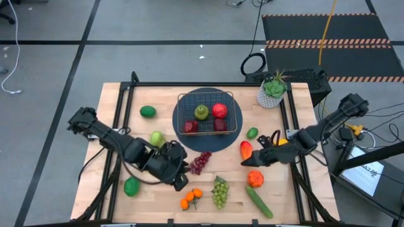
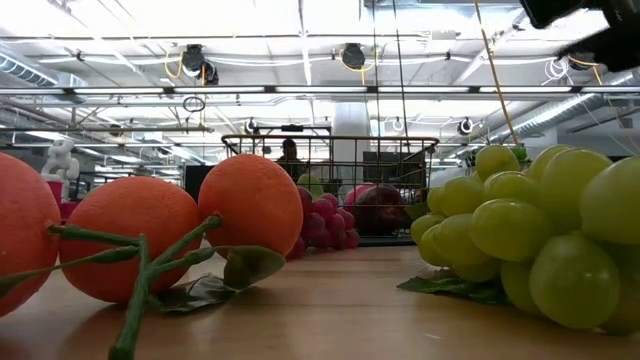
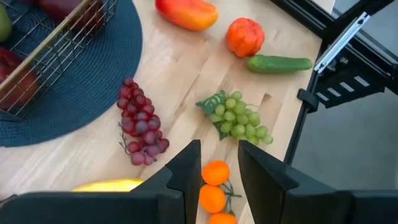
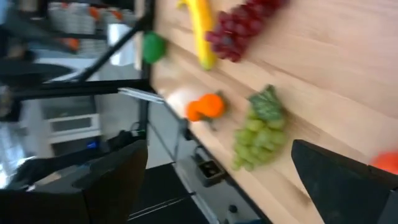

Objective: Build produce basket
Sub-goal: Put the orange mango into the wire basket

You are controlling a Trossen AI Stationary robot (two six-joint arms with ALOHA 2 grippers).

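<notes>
The left fingers (image 1: 180, 181) stand a little apart and hold nothing, poised over the near middle of the tabletop (image 1: 113, 107) just above the oranges (image 1: 191, 198); the right fingers (image 1: 249, 161) are spread wide and empty, near the mango (image 1: 246, 149) on the right side. From above, the basket (image 1: 208, 113) sits on a round dark mat (image 1: 183, 129) at the far middle, holding a green pear (image 1: 201, 112), a red apple (image 1: 219, 110) and two dark red fruits. Loose produce lies around it: a lime (image 1: 148, 111) far left, a green fruit (image 1: 156, 138) beside the left arm, another lime (image 1: 131, 186) near left, purple grapes (image 1: 201, 162) just off the mat, green grapes (image 1: 219, 191) in the near middle, a small green fruit (image 1: 252, 133) right of the mat, a red pepper (image 1: 255, 178) and a cucumber (image 1: 259, 202) near right. A potted plant (image 1: 273, 90) stands at the far right. In the low view the oranges (image 2: 160, 235) fill the left foreground and the green grapes (image 2: 530, 230) the right, with the basket (image 2: 330, 180) and purple grapes (image 2: 325, 225) behind. The left wrist view shows its fingers (image 3: 186, 171) parted above the oranges (image 3: 214, 183), with both grape bunches, pepper (image 3: 244, 36), cucumber (image 3: 280, 63) and mango (image 3: 186, 12) beyond. The right wrist view shows its fingers (image 4: 112, 171) far apart, with green grapes (image 4: 258, 134), oranges (image 4: 205, 107), purple grapes (image 4: 239, 28) and a banana (image 4: 202, 31) on the tabletop.
</notes>
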